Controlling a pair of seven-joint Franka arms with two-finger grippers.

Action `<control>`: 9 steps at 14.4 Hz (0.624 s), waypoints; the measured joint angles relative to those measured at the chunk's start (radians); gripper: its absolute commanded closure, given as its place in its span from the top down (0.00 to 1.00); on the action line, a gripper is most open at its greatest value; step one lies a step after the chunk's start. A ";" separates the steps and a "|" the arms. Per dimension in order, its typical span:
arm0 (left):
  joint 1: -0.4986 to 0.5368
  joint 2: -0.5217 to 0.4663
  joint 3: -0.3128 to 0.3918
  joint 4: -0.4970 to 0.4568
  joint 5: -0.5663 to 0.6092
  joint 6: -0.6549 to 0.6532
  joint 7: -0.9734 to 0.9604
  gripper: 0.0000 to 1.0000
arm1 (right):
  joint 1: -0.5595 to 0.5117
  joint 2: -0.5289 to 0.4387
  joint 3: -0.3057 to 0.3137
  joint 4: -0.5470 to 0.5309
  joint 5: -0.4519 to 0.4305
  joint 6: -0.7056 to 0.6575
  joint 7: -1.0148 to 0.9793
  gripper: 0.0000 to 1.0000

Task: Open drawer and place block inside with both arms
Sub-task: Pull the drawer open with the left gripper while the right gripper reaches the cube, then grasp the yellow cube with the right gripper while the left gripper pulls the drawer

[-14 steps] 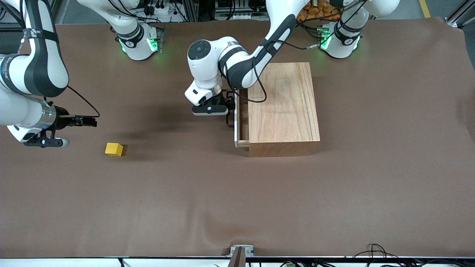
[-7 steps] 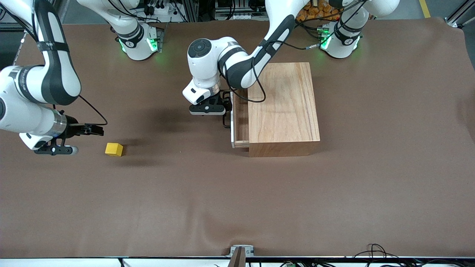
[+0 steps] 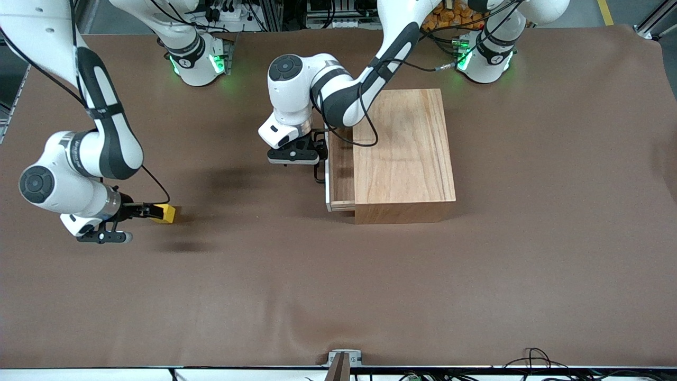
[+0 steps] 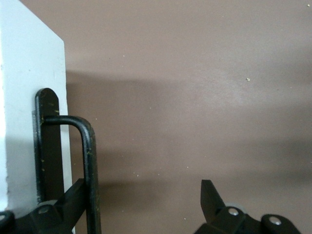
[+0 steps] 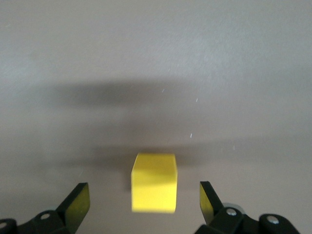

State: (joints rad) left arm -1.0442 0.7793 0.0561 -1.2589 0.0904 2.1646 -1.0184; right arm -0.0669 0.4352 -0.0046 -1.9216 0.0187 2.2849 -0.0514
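- Left gripper [image 3: 319, 161]: I see its jaws spread wide at the drawer [image 3: 338, 174] front, one finger [image 4: 68, 202] against the black wire handle [image 4: 87, 165], nothing clamped.
- Drawer: partly slid out of the wooden box [image 3: 404, 153], toward the right arm's end of the table [image 3: 370, 291].
- Right gripper [image 5: 144, 207]: jaws open, above the yellow block [image 5: 154, 189] without touching it.
- Block [image 3: 168, 213]: resting on the table, well apart from the box.

Brown table [image 3: 338, 286] carries block [image 3: 168, 213] and wooden box [image 3: 404, 153].
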 measured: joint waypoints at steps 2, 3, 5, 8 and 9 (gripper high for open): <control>-0.001 0.001 -0.005 0.000 0.000 0.023 0.000 1.00 | -0.012 0.054 -0.004 0.000 0.000 0.042 0.000 1.00; -0.001 0.002 -0.009 0.000 0.000 0.040 0.000 1.00 | -0.019 0.075 -0.004 0.001 0.000 0.047 0.000 1.00; -0.002 0.003 -0.012 0.000 0.000 0.052 0.000 1.00 | -0.025 0.100 -0.004 0.000 0.000 0.048 0.000 1.00; -0.006 0.006 -0.014 0.000 0.000 0.080 0.001 1.00 | -0.025 0.115 -0.004 -0.002 0.001 0.045 0.000 1.00; -0.009 0.008 -0.014 0.000 0.000 0.090 0.001 1.00 | -0.025 0.118 -0.003 -0.005 0.007 0.044 0.000 1.00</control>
State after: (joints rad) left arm -1.0530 0.7869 0.0416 -1.2592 0.0904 2.2549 -1.0171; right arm -0.0922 0.5533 -0.0079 -1.9262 0.0253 2.3289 -0.0512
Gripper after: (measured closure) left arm 0.000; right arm 0.000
